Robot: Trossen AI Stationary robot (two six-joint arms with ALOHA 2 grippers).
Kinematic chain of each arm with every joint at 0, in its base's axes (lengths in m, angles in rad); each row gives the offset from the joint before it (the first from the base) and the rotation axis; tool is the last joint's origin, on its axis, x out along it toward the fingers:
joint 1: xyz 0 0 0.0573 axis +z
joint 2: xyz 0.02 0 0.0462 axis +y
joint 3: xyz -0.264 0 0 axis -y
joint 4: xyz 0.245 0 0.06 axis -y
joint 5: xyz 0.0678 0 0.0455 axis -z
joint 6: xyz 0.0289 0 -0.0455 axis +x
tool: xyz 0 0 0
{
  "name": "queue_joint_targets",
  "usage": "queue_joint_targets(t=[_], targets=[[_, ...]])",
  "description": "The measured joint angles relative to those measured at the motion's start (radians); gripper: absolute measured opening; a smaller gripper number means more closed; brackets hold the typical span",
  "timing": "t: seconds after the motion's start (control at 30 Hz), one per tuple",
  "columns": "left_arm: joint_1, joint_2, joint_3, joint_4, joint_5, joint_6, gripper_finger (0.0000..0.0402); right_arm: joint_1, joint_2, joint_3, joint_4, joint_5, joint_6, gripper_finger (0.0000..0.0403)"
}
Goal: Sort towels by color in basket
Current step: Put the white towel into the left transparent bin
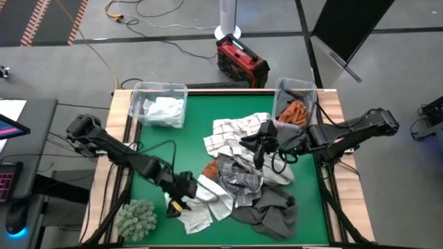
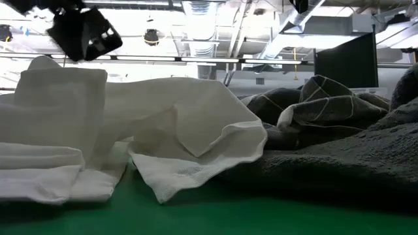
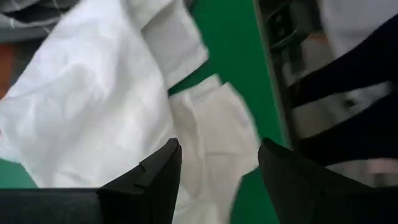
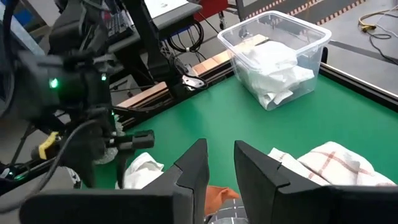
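A heap of towels lies mid-table: grid-checked white (image 1: 235, 131), light grey (image 1: 239, 176), dark grey (image 1: 273, 211), a rust-orange one (image 1: 211, 168), and white ones (image 1: 201, 207) at its near-left side. My left gripper (image 1: 178, 197) hovers open just above the white towels (image 3: 93, 106); in the low view it (image 2: 85, 32) hangs clear of them (image 2: 130, 130). My right gripper (image 1: 261, 146) is over the heap's middle, its fingers (image 4: 219, 152) a narrow gap apart with nothing between them. The checked towel (image 4: 336, 162) and the orange one (image 4: 217, 194) lie beneath it.
A clear bin (image 1: 142, 93) at the far left holds white towels (image 1: 165, 111). A second clear bin (image 1: 296, 84) at the far right holds a rust-orange towel (image 1: 294, 112). A fuzzy grey-green clump (image 1: 136, 218) sits at the near-left corner. Bare green mat lies between the left bin and the heap.
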Motion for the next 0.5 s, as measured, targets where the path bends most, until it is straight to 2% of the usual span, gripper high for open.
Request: queue_joint_targets(t=[0.2, 0.33, 0.43, 0.5], targets=[[-0.059, 0.096, 0.0, -0.032, -0.209, 0.12, 0.0204, -0.001, 0.0, 0.0, 0.0, 0.0, 0.0, 0.0107], [-0.077, 0.144, 0.0, -0.033, -0.281, 0.22, 0.0199, -0.001, 0.0, 0.0, 0.0, -0.003, 0.0, 0.0107], [-0.077, 0.164, 0.0, -0.037, -0.284, 0.253, 0.0164, 0.001, 0.0, 0.0, 0.0, -0.004, 0.0, 0.0107], [-0.074, 0.165, 0.0, -0.065, -0.284, 0.247, 0.0119, 0.005, 0.0, 0.0, 0.001, -0.004, 0.0, 0.0107]])
